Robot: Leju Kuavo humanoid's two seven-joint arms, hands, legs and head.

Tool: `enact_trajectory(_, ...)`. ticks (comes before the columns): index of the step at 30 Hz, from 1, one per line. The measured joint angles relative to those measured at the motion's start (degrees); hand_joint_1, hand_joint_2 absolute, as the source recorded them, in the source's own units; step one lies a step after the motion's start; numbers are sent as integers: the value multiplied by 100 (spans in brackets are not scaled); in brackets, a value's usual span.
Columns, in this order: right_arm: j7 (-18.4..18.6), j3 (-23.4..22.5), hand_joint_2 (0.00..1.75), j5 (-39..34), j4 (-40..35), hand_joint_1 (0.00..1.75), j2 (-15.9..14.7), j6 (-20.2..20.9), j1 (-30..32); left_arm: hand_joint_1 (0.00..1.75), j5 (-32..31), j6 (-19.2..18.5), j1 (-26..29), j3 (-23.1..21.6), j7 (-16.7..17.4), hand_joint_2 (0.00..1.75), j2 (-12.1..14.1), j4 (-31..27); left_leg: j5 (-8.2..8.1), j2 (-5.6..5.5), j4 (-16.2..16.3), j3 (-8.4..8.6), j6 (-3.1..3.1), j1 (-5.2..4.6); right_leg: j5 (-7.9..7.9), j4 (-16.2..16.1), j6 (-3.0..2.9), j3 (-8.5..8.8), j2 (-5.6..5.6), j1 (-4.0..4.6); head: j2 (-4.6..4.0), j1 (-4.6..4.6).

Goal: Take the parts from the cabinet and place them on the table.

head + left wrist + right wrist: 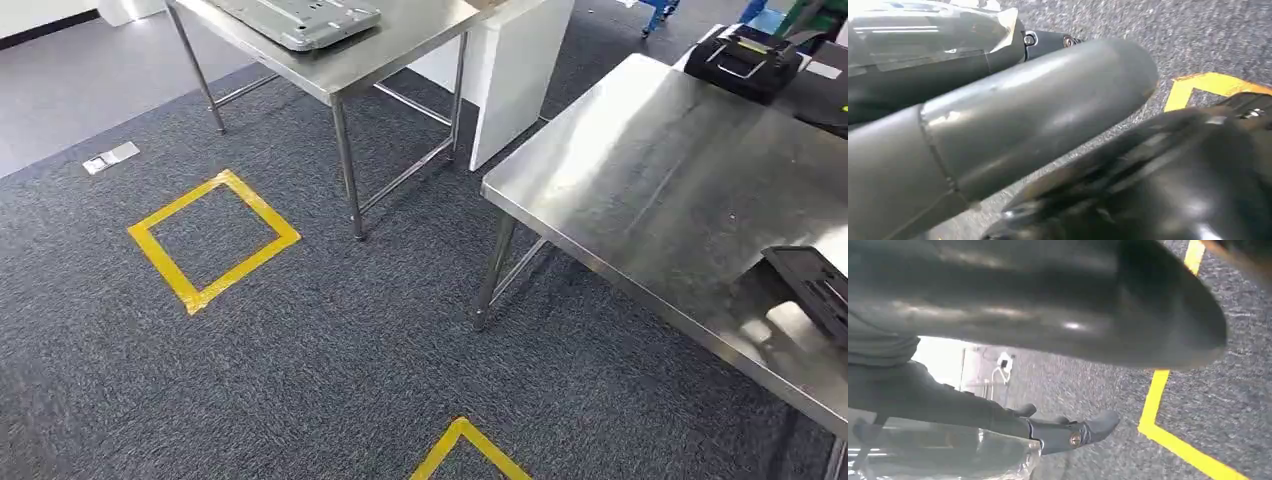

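Note:
A steel table [650, 180] stands at the right in the head view. Near its close edge lies a flat black part [815, 285], and a black boxy part [745, 60] sits at its far end. A second steel table [380, 55] behind it carries a grey metal plate [300, 18]. My left hand [1023, 115] hangs over the carpet, its thick grey thumb and a dark finger [923, 65] stretched out with nothing in them. My right hand [1048, 315] also hangs low, a dark finger [1073, 432] straight and apart from the thumb, holding nothing.
Grey carpet bears a yellow tape square [212, 240] at the left and a tape corner [465, 450] near my feet. A white panel [510, 70] stands between the tables. A metal floor socket [110, 157] lies far left. Blue objects [660, 10] show beyond.

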Motion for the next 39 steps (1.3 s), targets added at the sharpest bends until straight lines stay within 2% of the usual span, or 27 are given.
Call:
enact_trajectory(1,2,0,0,0,0,0,-9,4,4,0,0,0,0,0,0,0,-7,0,11,-85,1,3,-18,3,213,-483,53,226,51,-20,0,0)
enact_trajectory(2,2,0,0,2,2,0,-17,11,18,0,2,0,-1,0,0,0,-15,-2,27,-177,1,1,-44,8,419,-1026,88,473,228,-57,0,2)
enact_trajectory(3,2,2,0,22,15,0,-22,15,32,0,11,2,-3,2,0,0,-20,-2,36,-235,19,-14,-84,-24,410,-1267,44,522,484,-65,0,0)
enact_trajectory(5,2,26,0,48,17,0,-22,24,6,0,28,11,6,4,0,0,-22,0,64,-315,0,-47,-158,-26,448,-1270,-105,506,362,-11,0,-7)
enact_trajectory(7,2,61,0,109,20,0,-24,61,-2,0,63,26,30,7,2,0,-26,2,95,-407,-38,-63,-223,-12,472,-1278,-193,539,266,21,0,-5)
enact_trajectory(8,2,100,0,168,20,0,-33,109,-11,0,122,65,34,20,9,0,-30,7,56,-265,51,-93,-222,10,524,-1319,-274,567,172,-99,0,-13)
enact_trajectory(9,0,118,0,212,20,0,-35,140,-8,0,155,98,25,35,20,0,-35,7,-96,30,209,-169,-228,-18,537,-1328,-311,576,117,-66,0,-15)
enact_trajectory(10,-33,142,0,275,20,0,-37,162,9,0,212,135,22,52,33,0,-44,9,-349,215,545,-326,-243,-18,544,-1325,-391,570,33,-48,0,-37)
enact_trajectory(11,-63,173,0,346,20,0,-44,168,14,0,271,182,15,66,37,0,-66,9,-650,300,1103,-580,-267,-10,544,-1324,-396,557,-63,-24,0,-35)
enact_trajectory(13,-63,254,0,459,20,0,-74,203,7,0,354,225,16,123,52,0,-98,13,-881,339,1779,-882,-299,0,541,-1320,-399,524,-232,-2,0,-37)
enact_trajectory(15,21,323,0,596,20,0,-94,249,-30,0,426,214,17,183,59,0,-107,17,-635,383,1490,-696,-306,22,533,-1317,-402,497,-383,4,0,-37)
enact_trajectory(17,116,408,0,695,20,0,-96,249,-59,0,524,208,-4,232,59,0,-127,17,-306,555,652,-198,-304,31,512,-1315,-381,514,-498,1,0,-37)
enact_trajectory(18,166,439,0,765,20,0,-107,234,-73,0,617,210,-48,278,48,0,-158,17,-242,955,142,146,-283,15,477,-1292,-327,573,-568,64,0,-39)
enact_trajectory(22,374,579,0,914,26,0,-105,114,-141,0,841,234,-137,481,-31,0,-299,20,-194,668,99,74,-110,-94,470,-1302,-192,623,-813,103,0,2)
enact_trajectory(23,389,603,0,920,28,0,-107,105,-146,0,852,234,-148,509,-28,0,-338,20,-122,585,18,113,-13,-35,419,-1286,-141,596,-804,92,2,-2)
enact_trajectory(24,398,621,0,925,28,0,-107,103,-152,0,863,236,-156,533,-29,0,-343,20,-104,538,-4,108,10,-50,326,-1161,-136,579,-503,46,0,13)
enact_trajectory(25,398,647,0,918,35,0,-94,101,-132,0,868,236,-181,557,-28,0,-358,20,-74,467,-5,82,62,-42,129,-796,-173,406,-226,27,2,4)
enact_trajectory(27,398,677,0,916,39,0,-83,87,-147,0,868,234,-202,594,-28,0,-374,20,-54,315,-5,36,90,-55,-258,171,-201,-70,-62,26,0,20)
enact_trajectory(28,398,678,0,909,39,0,-83,87,-162,0,868,234,-201,610,-28,0,-374,20,-44,236,-4,23,97,-72,-321,470,-176,-214,-48,31,0,20)
enact_trajectory(29,402,680,0,913,39,0,-85,87,-176,0,872,234,-197,623,-28,0,-374,22,-35,154,-2,21,98,-79,-273,492,-142,-225,-44,26,0,17)
enact_trajectory(30,424,686,0,922,39,0,-85,87,-172,0,879,230,-197,625,-28,0,-374,22,-27,59,-1,21,88,-81,-130,258,-92,-112,-34,26,0,20)
enact_trajectory(32,474,704,0,962,39,0,-85,76,-165,0,883,214,-207,627,-28,0,-380,22,-1,-126,0,29,56,-78,317,-741,-5,357,91,22,0,20)
enact_trajectory(33,492,706,0,971,46,0,-85,74,-150,0,883,214,-211,629,-28,0,-387,22,17,-197,0,14,29,-72,436,-1228,-23,550,395,-7,0,24)
enact_trajectory(34,498,706,0,975,63,0,-85,74,-131,0,885,214,-227,629,-28,0,-391,22,22,-273,23,-8,-7,-114,420,-1305,-91,541,432,25,0,13)
enact_trajectory(37,503,713,0,977,63,0,-83,59,-167,0,887,214,-228,632,-28,0,-400,24,80,-390,-34,-45,-118,-71,449,-1291,-249,527,282,96,0,15)
enact_trajectory(38,503,717,0,981,63,0,-83,59,-165,0,887,214,-230,636,-28,0,-402,24,85,-419,-13,-69,-151,-76,505,-1363,-325,581,204,13,0,11)
enact_trajectory(39,514,723,0,990,66,0,-85,57,-159,0,890,214,-231,638,-28,0,-402,24,-23,-140,109,-130,-141,-76,535,-1374,-371,601,126,-17,0,7)
